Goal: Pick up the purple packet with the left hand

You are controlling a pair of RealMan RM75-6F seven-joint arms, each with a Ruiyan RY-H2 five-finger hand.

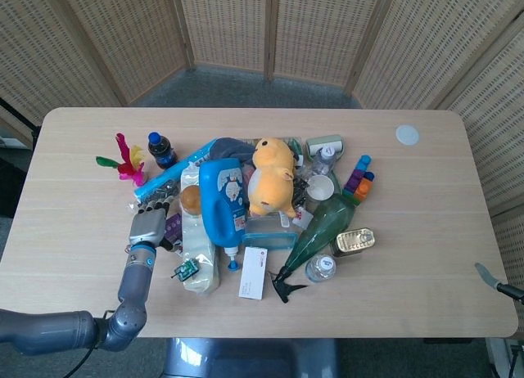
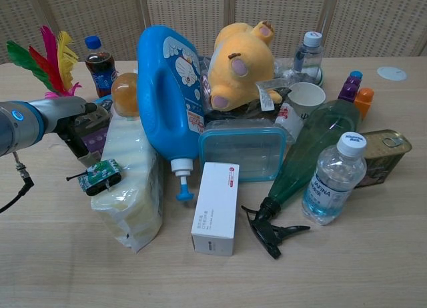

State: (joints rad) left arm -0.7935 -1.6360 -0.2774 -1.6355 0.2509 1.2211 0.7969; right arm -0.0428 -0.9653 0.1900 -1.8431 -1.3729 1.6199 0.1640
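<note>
The clear lidded food box (image 2: 241, 150) with a teal rim lies low in the middle of the pile, its contents hard to make out through the lid. A paper cup (image 2: 305, 97) stands tilted behind it, mouth toward the camera; what it holds cannot be seen. The unopened tin can (image 2: 383, 156) lies on its side at the far right, beside a small water bottle (image 2: 331, 179) standing upright. A green spray bottle (image 2: 297, 161) lies slanted with its black trigger toward the table edge. The big blue detergent jug (image 2: 167, 100) leans over the food box, nozzle down, with the yellow plush toy (image 2: 241, 66) resting against it. A cola bottle (image 2: 98, 65) stands at the back left next to a feather shuttlecock (image 2: 41, 58).

The purple packet (image 1: 173, 227) sits at the left edge of the pile, wedged beside the pale plastic bag (image 2: 131, 178) and partly under a blue-capped clear tube (image 1: 170, 179). The left hand (image 1: 147, 225) lies over the packet with fingers reaching onto it; whether they grip it cannot be told. A toy tank (image 2: 100, 176) sits on the bag just below the hand. A white carton (image 2: 216, 209) lies in front. The right hand is out of sight in the chest view but shows at the far right edge of the head view
</note>
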